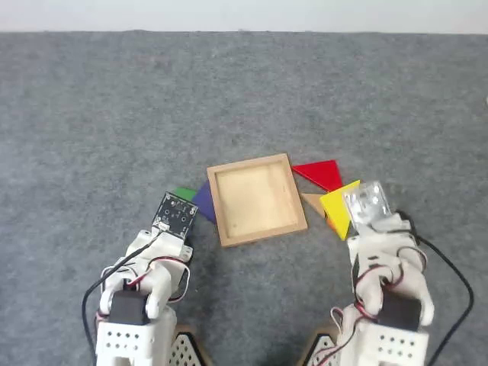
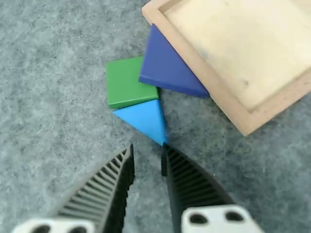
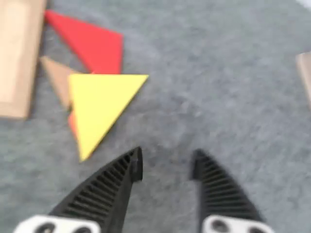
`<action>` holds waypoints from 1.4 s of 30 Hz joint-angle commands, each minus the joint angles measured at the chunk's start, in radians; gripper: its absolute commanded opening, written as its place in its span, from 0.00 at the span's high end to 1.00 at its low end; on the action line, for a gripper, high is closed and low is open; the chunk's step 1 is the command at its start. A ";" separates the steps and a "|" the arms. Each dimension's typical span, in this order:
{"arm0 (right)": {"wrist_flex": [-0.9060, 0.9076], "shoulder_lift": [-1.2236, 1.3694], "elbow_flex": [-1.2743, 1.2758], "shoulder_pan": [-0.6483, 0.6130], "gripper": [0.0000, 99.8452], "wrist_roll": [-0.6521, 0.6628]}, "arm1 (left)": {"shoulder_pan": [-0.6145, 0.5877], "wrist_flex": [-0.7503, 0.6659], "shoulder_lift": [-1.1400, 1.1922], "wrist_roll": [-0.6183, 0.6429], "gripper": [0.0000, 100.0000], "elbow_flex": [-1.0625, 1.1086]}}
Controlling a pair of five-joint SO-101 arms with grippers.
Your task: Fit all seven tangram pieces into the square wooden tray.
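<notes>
The square wooden tray (image 1: 222, 216) lies empty mid-table. Off its left side a dark blue triangle (image 2: 167, 68) leans against the tray rim (image 2: 214, 92), with a green square (image 2: 127, 87) and a light blue triangle (image 2: 143, 119) touching it. My left gripper (image 2: 146, 158) hovers just short of the light blue triangle's tip, narrowly open and holding nothing. Off the tray's right side lie a red triangle (image 3: 92, 43), a tan piece (image 3: 58, 80), a yellow triangle (image 3: 99, 104) and an orange sliver (image 3: 73, 124) under it. My right gripper (image 3: 166, 162) is open over bare carpet beside the yellow triangle.
Grey carpet (image 1: 244, 99) covers the table, with wide free room beyond the tray. Both arm bases (image 1: 137, 320) stand at the near edge. In the right wrist view a pale wooden edge (image 3: 305, 73) shows at the far side.
</notes>
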 commanded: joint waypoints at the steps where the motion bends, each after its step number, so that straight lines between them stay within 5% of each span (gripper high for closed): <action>1: -0.048 0.332 -0.210 -0.084 0.77 -0.101 | -0.003 0.008 -0.018 -0.006 0.91 -0.010; 10: -0.087 1.210 -0.747 -0.154 0.77 -0.440 | -0.003 0.008 -0.018 -0.006 0.91 -0.010; 17: -0.085 1.624 -0.996 -0.202 0.69 -0.632 | -0.003 0.008 -0.018 -0.006 0.91 -0.010; 20: -0.081 1.672 -1.022 -0.234 0.62 -0.713 | -0.003 0.008 -0.018 -0.006 0.91 -0.010; 27: -0.087 1.684 -1.019 -0.266 0.67 -0.802 | -0.003 0.008 -0.018 -0.006 0.91 -0.010; 42: -0.134 1.685 -0.925 -0.266 0.68 -0.807 | -0.003 0.008 -0.018 -0.006 0.91 -0.010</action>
